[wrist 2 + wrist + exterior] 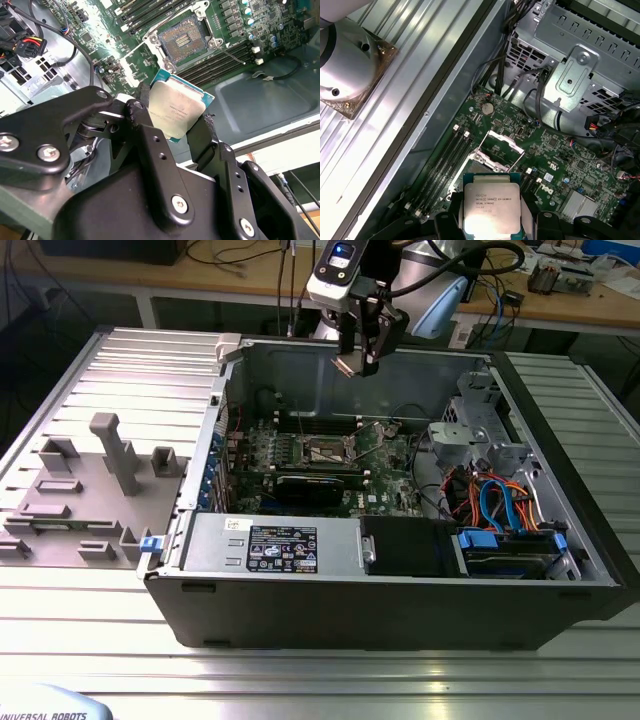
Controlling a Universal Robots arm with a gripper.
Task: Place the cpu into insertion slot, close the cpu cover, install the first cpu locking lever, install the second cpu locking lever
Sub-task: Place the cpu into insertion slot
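Exterior view: end effector [358,362] high over the open computer case [300,370], near its far wall, clamped on the cpu [345,365], well clear of the green board. Second wrist view: black fingers [205,135] pressed against two opposite edges of the cpu [175,107], silver-grey top toward the camera, green rim showing round it. Well apart from it, down on the board, the insertion slot [182,40], bare, dark contact field exposed inside its silvery rim. First wrist view: cpu cover [507,142] raised and tilted beside the slot, not closed. Case lying open on the ribbed metal tabletop [100,640]
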